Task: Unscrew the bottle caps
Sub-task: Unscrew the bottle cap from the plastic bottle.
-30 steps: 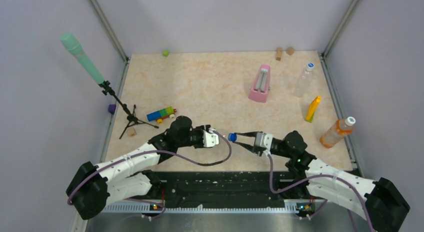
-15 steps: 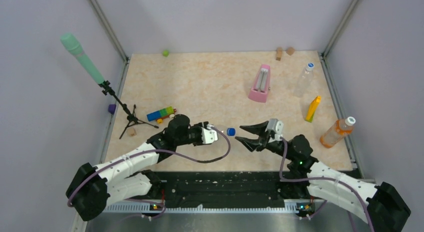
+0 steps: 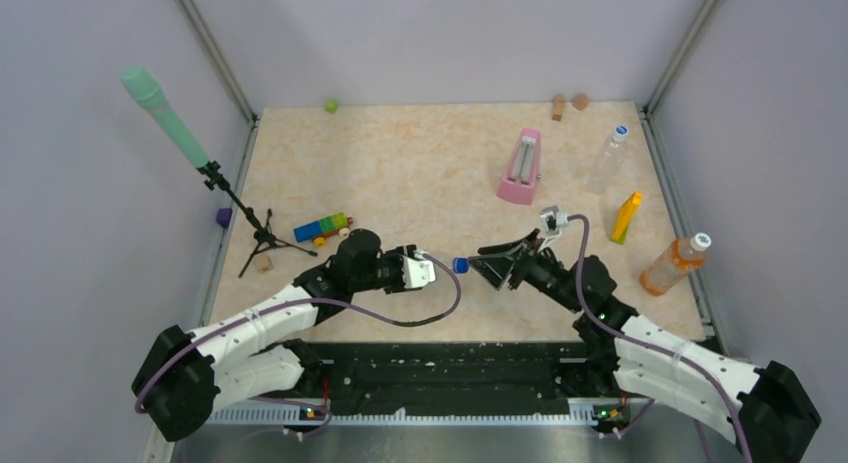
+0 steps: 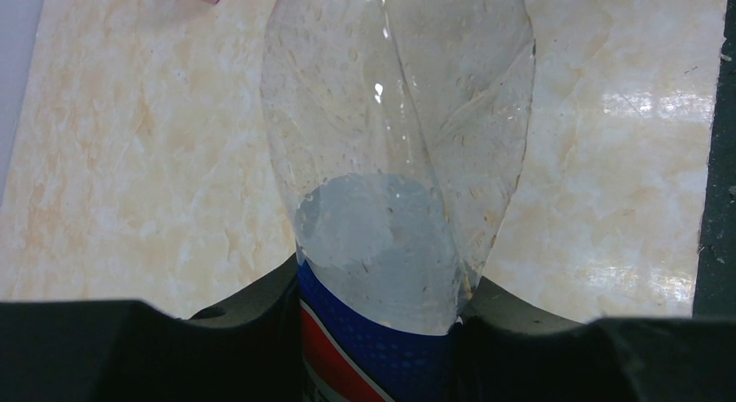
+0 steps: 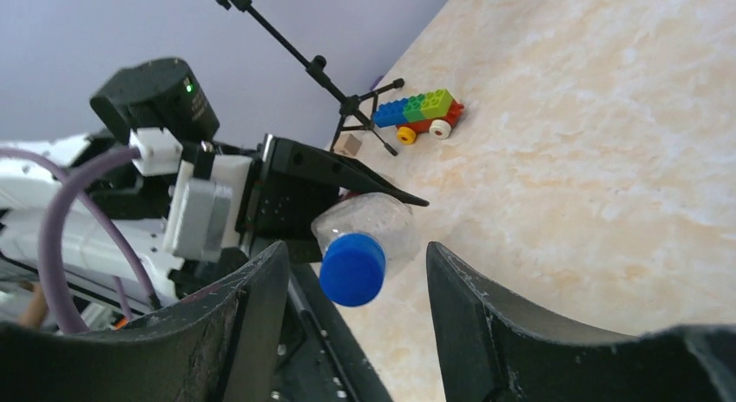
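The right gripper [image 3: 484, 262] is seen with its jaws spread about halfway and nothing held between them. The blue cap [image 5: 351, 269] is found just ahead of the fingertips, in line with the gap and touched by neither finger. It is screwed onto the neck of the short clear bottle [image 4: 399, 159], which is carried tilted above the table [image 3: 400, 173], cap end up. The bottle's long axis runs across the near edge, cap end towards the right arm. Its body is clamped at the labelled part by the left gripper [image 3: 432, 267], closed tightly on it. The right arm is therefore judged the nearer to the cap, and a short advance along that axis would be needed before closing. The taller clear bottle [image 3: 607, 158] and the orange bottle [image 3: 675, 263] lie well apart at the far right, caps on.
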